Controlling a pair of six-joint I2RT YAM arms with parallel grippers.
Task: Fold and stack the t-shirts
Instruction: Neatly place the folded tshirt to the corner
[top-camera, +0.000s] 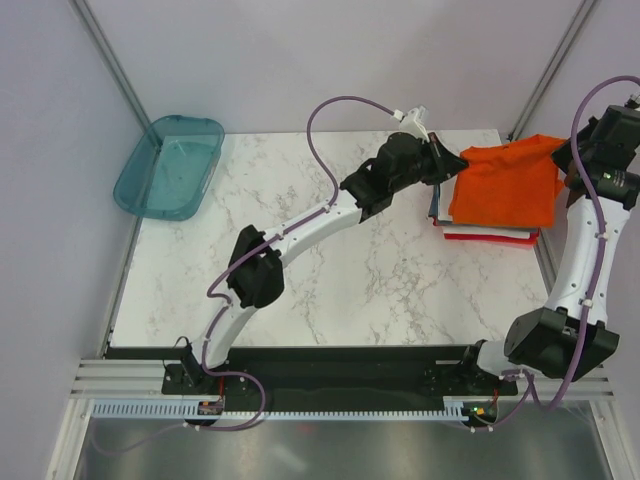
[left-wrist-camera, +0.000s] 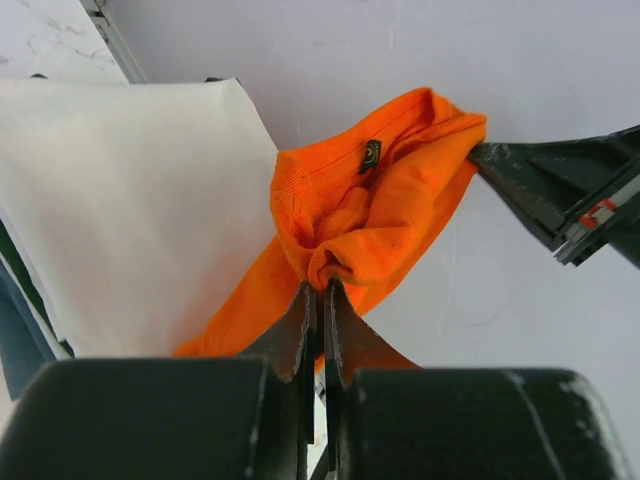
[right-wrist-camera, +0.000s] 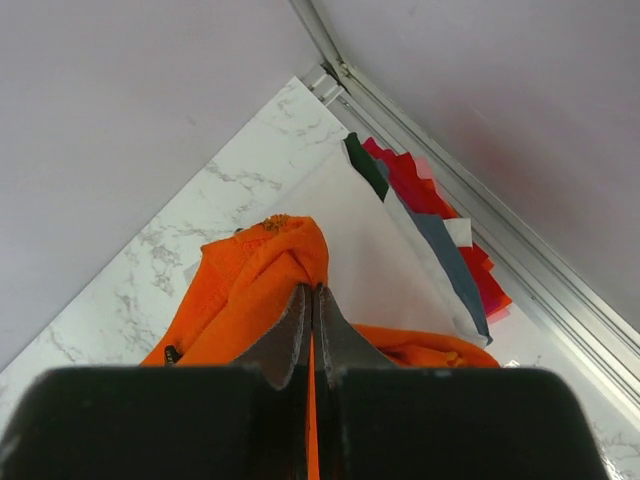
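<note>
Pinching orange t-shirt (top-camera: 505, 185) edges: left gripper (left-wrist-camera: 320, 292), right gripper (right-wrist-camera: 312, 296); folded stack (top-camera: 488, 234) beneath.

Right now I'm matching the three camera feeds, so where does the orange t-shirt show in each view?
Top external: upper right, orange t-shirt draped over the folded stack.
Left wrist: orange t-shirt at centre, bunched above the left tool.
Right wrist: orange t-shirt at lower centre, either side of the right tool.
Shared landmark: the folded stack, under or beside it in all three.
</note>
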